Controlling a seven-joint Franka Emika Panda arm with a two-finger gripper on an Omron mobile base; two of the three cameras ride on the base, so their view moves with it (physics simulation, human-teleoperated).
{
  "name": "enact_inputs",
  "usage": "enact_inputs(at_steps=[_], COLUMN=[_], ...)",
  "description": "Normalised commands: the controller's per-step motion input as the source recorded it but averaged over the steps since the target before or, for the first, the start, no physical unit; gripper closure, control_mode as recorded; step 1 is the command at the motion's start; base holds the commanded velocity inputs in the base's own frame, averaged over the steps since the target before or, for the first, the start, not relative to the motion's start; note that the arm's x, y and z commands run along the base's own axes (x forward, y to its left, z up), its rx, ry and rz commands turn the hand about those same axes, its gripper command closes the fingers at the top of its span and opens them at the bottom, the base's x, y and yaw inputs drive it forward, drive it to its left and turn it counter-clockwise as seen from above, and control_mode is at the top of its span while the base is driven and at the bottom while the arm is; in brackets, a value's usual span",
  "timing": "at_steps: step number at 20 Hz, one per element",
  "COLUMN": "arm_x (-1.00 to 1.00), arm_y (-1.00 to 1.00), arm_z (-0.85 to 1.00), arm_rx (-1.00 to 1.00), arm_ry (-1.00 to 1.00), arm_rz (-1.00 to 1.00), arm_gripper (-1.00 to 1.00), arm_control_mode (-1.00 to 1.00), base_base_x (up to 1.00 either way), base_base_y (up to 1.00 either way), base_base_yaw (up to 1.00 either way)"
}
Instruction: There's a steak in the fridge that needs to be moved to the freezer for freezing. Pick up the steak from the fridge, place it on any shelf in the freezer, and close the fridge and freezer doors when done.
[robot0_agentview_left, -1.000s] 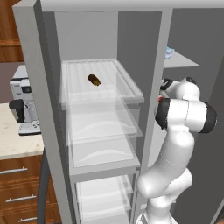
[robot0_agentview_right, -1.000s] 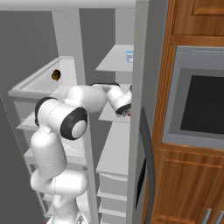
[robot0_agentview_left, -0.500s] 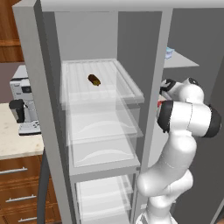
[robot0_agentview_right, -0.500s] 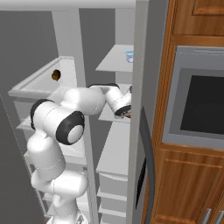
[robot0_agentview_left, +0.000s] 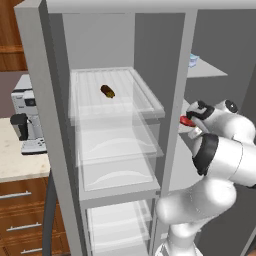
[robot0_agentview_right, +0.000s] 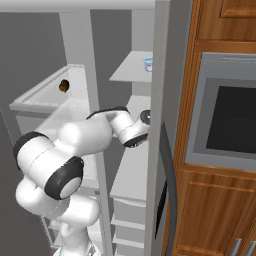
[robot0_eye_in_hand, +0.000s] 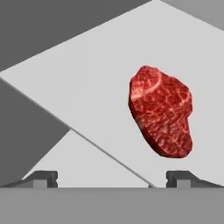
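Steak (robot0_eye_in_hand: 161, 112): red, flattish, lay on the solid grey shelf (robot0_eye_in_hand: 87, 87) inside the freezer (robot0_agentview_right: 131, 170), beyond the fingertips (robot0_eye_in_hand: 43, 177). Gripper (robot0_eye_in_hand: 111, 178): jaws spread wide, released, grasping nothing.

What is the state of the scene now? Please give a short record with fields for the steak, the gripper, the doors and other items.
steak: red steak lies on a solid grey shelf of the freezer, not held
gripper: gripper open, fingertips apart, steak just beyond them
arm: reaches into the narrow compartment at mid height
fridge: fridge open; a dark brown item lies on its top glass shelf
doors: freezer door stands open
other: a small pale blue container on the upper freezer shelf; a coffee machine on the counter
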Motion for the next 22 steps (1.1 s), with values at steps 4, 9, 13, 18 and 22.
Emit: enact_inputs(at_steps=[4, 9, 13, 18, 22], arm_x=[-0.76, -0.65, -0.69, -0.91, -0.96], arm_y=[0.4, 0.51, 0.4, 0.07, 0.3], arm_z=[0.34, 0.68, 0.76, 0.71, 0.42], arm_rx=[-0.02, -0.02, -0.03, 0.0, 0.0], arm_ry=[-0.11, -0.01, 0.04, 0.07, 0.01], arm_rz=[0.0, 0.0, 0.0, -0.02, -0.07], arm_gripper=[-1.0, -1.0, -1.0, -1.0, -1.0], arm_control_mode=[-1.0, -1.0, -1.0, -1.0, -1.0], base_base_x=[0.0, 0.0, 0.0, 0.0, 0.0], base_base_y=[0.0, 0.0, 0.0, 0.0, 0.0], base_base_yaw=[0.0, 0.0, 0.0, 0.0, 0.0])
